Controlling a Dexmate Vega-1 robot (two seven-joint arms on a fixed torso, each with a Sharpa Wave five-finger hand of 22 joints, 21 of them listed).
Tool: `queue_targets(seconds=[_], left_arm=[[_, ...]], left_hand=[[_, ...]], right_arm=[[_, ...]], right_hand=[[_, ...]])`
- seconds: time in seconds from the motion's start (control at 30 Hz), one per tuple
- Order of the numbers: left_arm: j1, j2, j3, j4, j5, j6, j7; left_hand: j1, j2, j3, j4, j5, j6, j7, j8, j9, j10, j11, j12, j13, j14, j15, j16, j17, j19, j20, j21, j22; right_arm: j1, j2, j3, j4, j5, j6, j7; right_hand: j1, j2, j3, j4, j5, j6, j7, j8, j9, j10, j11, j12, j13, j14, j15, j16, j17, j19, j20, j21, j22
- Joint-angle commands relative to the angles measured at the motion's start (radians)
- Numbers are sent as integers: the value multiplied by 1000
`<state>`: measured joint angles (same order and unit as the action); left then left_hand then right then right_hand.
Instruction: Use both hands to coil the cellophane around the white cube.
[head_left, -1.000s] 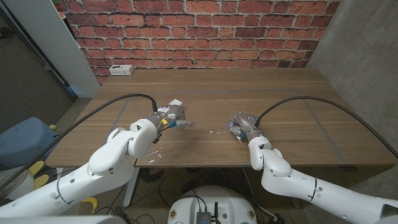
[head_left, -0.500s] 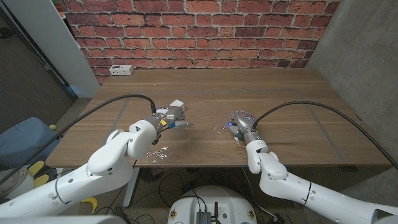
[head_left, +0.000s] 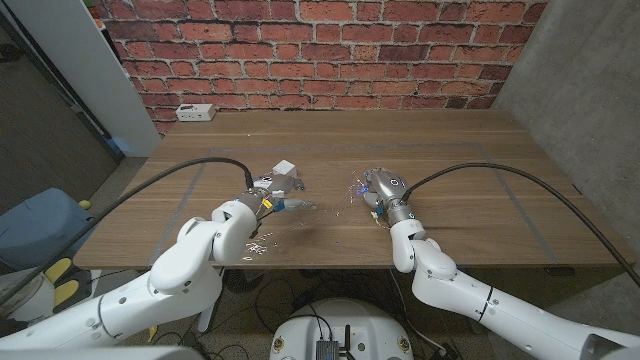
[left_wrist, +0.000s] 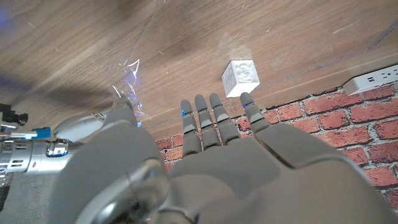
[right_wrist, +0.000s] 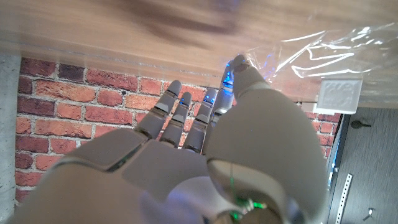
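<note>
Cellophane (head_left: 300, 203), thin, limp and slippery, spans the worktop (head_left: 450, 150) between both hands beside the light, rigid white cube (head_left: 285, 169); right hand (head_left: 380, 190) fingers pinch one edge.

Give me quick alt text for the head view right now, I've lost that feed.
The right hand holds a clear cellophane sheet above the wooden table; the open left hand is opposite, near the white cube. A white power strip lies at the table's far left edge before a brick wall.
</note>
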<state>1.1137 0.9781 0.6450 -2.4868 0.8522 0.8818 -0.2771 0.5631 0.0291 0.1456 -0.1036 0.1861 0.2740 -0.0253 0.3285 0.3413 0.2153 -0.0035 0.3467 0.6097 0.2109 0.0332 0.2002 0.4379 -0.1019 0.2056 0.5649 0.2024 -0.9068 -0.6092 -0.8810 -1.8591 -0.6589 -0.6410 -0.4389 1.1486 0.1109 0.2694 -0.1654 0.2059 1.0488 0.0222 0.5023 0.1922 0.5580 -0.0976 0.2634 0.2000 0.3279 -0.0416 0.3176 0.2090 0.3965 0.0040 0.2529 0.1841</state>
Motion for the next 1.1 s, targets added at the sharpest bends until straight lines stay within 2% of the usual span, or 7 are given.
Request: queue_targets(seconds=[0.03,0.3,0.5,0.63,0.73,0.87,1.1], left_arm=[[-67,-71,154,11,344,129,-239],[-58,-160,122,47,573,40,-529],[-23,-227,57,62,608,-67,-619],[-30,-265,36,76,648,-148,-720],[-34,-304,28,92,733,-194,-801],[-1,-368,11,111,896,-234,-821],[104,-461,-57,101,1038,-272,-698]], left_hand=[[-24,-6,-13,5,11,-4,0,-1,5,-26,12,-4,5,-44,18,-9,4,-43,7,-18,5],[-37,-42,-40,0,26,-112,23,-44,9,-141,50,-26,10,-144,48,-13,5,-108,8,-50,10],[-26,-27,-46,0,37,-347,30,-123,23,-309,89,-54,24,-261,92,-8,17,-176,8,-85,18],[4,-2,-32,-10,34,-471,37,-143,32,-358,99,-56,32,-298,104,-4,22,-202,8,-98,22],[99,93,40,-41,23,-518,57,-127,35,-367,101,-34,41,-292,102,12,23,-205,8,-99,27],[268,82,129,-77,21,-344,42,-53,28,-227,61,61,42,-151,40,47,-4,-60,7,-41,31],[290,32,172,-53,12,65,37,100,15,-53,36,136,-5,32,-14,64,-46,84,9,13,21]], right_arm=[[37,66,33,28,-9,42,-41],[74,112,20,59,-28,-5,-36],[94,129,13,78,-36,-19,-44],[105,138,13,92,-39,-21,-59],[113,141,13,102,-39,-19,-68],[122,144,13,113,-34,-20,-70],[136,151,13,137,-30,-37,-77]], right_hand=[[15,0,10,-6,-7,44,42,12,14,7,10,-5,2,-8,-137,-8,-3,-10,12,-7,1],[16,-6,19,-4,-12,50,59,18,24,10,16,-9,3,-13,-128,-20,-6,-31,23,-17,1],[15,-7,22,-2,-12,50,60,20,28,14,17,-10,3,-11,-127,-22,-6,-33,25,-18,1],[14,-8,24,-1,-13,47,61,20,31,15,15,-11,4,-9,-126,-23,-6,-35,25,-19,1],[14,-8,26,-1,-13,48,61,21,32,17,15,-11,4,-7,-126,-24,-6,-36,27,-20,1],[13,-11,28,0,-14,48,59,23,35,21,15,-11,4,-6,-126,-26,-6,-37,30,-21,1],[10,-16,30,1,-16,48,59,24,39,23,15,-13,5,-4,-125,-28,-5,-40,33,-23,1]])
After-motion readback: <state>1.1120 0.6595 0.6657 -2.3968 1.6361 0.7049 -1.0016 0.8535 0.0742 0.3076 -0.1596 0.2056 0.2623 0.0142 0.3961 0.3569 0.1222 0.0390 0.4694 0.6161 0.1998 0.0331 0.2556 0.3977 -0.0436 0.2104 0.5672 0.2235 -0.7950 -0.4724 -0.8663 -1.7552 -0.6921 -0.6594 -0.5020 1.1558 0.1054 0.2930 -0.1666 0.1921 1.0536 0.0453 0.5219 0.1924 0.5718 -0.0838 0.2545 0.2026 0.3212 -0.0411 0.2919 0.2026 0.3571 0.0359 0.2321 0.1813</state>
